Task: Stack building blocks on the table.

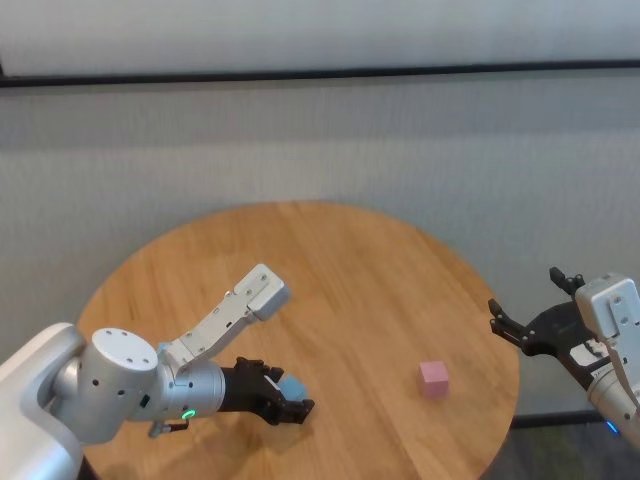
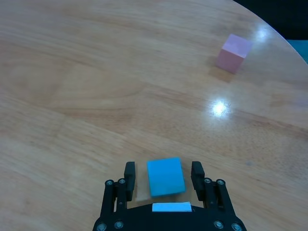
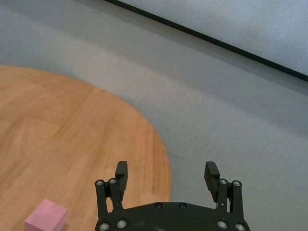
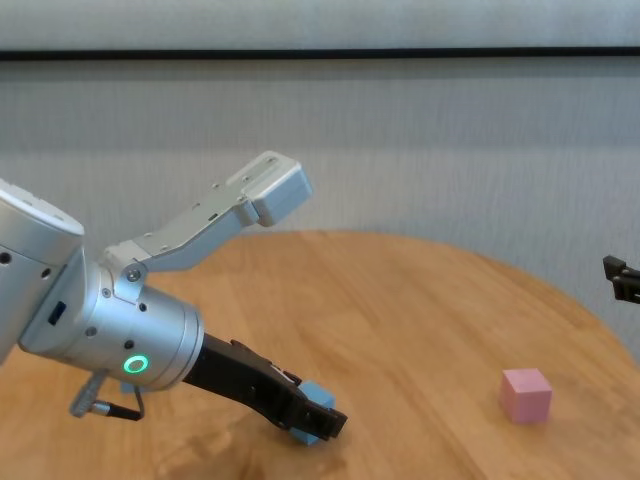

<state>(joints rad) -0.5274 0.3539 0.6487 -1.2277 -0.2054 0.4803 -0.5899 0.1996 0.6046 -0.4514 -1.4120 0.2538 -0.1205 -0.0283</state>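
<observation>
With the left gripper (image 2: 163,177) lowered to the worktop (image 2: 96,86), shown at the release step after setting a block down. Jaws parted, one on each side of a light blue block (image 2: 165,176), a narrow gap visible on either flank in the left wrist view; already reopening after closing on it, by this reading. Block resting flat on the wood, centred between the jaws and slightly skewed to them. Seen also in the head view as a blue corner (image 1: 291,386) just behind the dark fingertips, and in the chest view (image 4: 316,398) at the tip of the low, forward-slanted arm.

Pink block (image 1: 434,379) lying well ahead of the left jaws and off to their right, alone on bare wood; probable base of the stack. A second blue block partly visible behind the left arm.

Right gripper (image 3: 166,174) held off past the worktop rim, jaws wide apart and empty, pink block (image 3: 45,219) below and to one side of them.

Next move, as judged: finish releasing the blue block, lift clear empty, leave the block on the wood.
</observation>
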